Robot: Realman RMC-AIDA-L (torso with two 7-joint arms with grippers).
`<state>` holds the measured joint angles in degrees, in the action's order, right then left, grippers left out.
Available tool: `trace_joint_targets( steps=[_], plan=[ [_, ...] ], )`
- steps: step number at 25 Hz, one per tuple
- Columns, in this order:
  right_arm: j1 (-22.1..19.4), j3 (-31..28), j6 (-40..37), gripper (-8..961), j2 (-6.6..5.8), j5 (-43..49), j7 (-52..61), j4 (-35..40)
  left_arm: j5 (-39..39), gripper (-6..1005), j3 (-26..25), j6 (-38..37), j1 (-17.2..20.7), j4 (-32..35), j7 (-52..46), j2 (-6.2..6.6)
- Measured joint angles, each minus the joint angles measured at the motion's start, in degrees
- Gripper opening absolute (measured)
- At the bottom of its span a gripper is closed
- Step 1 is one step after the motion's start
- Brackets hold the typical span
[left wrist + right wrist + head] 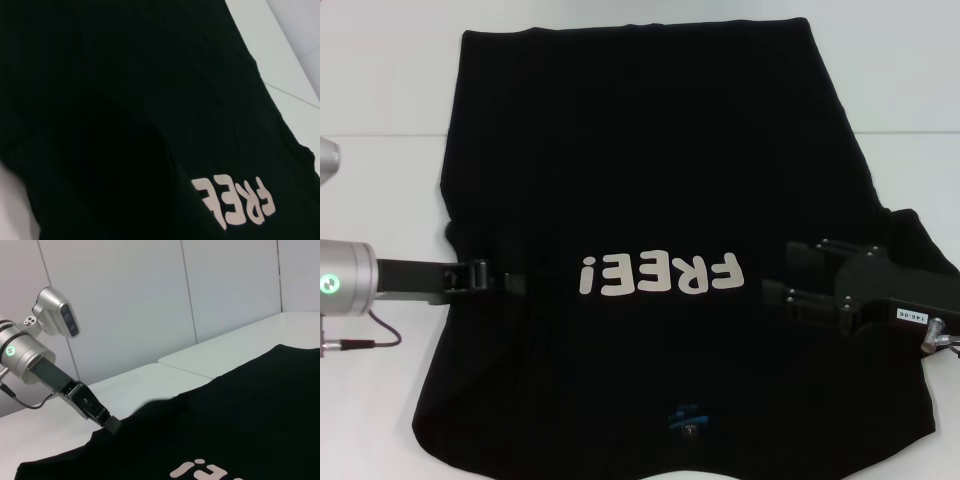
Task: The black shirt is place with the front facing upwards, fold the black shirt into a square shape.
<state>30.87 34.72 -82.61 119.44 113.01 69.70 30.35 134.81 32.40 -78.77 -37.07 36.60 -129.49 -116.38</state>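
1. One big garment fills my head view: the black shirt (650, 200) lies flat and front-up on the white table (380, 120), the collar end at six o'clock nearest me and the hem at twelve. Only the left sleeve is folded in yet, so I judge the task barely begun.

2. Both arms sit level with the white "FREE!" lettering (660, 273), so I read the step in hand as laying the folded-in left sleeve down on the body. To do it well I would keep it low and lay it straight across so the crease runs parallel to the shirt's long axis.

3. My right claw (790, 280) is over the shirt at three o'clock, beside the last letter. Its fingers are wide open and holding nothing, but black on black I cannot tell whether they touch cloth.

4. My left claw (510, 283) reaches in from nine o'clock, its tip well inside the shirt's edge, over the body. The right wrist view shows that tip (112, 425) meeting the cloth, yet I cannot tell whether it has pinched anything.

5. Hard to make out: the sleeve at four o'clock is bunched behind the right arm, the collar edge is cut off at six o'clock, and the left wrist view gives only dark cloth and part of the lettering.

6. Smallest, a teal neck label (688, 412) sits near the collar.
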Motion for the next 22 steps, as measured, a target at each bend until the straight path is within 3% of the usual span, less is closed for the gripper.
trace_joint_targets(
  steps=[4, 8, 11, 14, 17, 19, 22],
  plan=[
    [-0.1, 0.0, 0.0, 739, 0.00, 0.0, 0.0, 0.0, -1.0, 21, -0.5, -1.1, 0.3, -0.5, 0.6, -0.41],
    [-0.1, -0.3, 0.1, 739, 0.00, 0.0, 0.1, 0.0, -7.8, 101, -0.8, -6.4, 1.9, -1.0, 6.1, 0.34],
    [-0.1, -1.1, 0.7, 739, -0.01, -0.2, 2.4, 0.3, -15.5, 162, -2.2, -12.5, 4.2, -1.3, 18.4, 0.40],
    [0.0, -1.8, 1.4, 739, -0.75, -0.3, 10.5, 1.8, -21.7, 222, -4.6, -16.5, 7.0, -2.4, 31.7, -0.51],
    [0.2, -1.6, 1.9, 739, -2.97, 0.8, 24.6, 4.9, -24.1, 432, -5.2, -19.3, 9.2, -2.8, 44.3, -1.49],
    [0.4, -1.4, 1.7, 739, -5.20, 3.8, 36.2, 8.2, -24.2, 512, -5.1, -21.9, 10.5, -2.8, 53.7, -2.12],
    [1.1, -1.4, 0.7, 739, -8.52, 10.6, 52.1, 13.4, -23.9, 631, -4.7, -23.1, 11.1, -2.8, 59.0, -2.80]
  ],
)
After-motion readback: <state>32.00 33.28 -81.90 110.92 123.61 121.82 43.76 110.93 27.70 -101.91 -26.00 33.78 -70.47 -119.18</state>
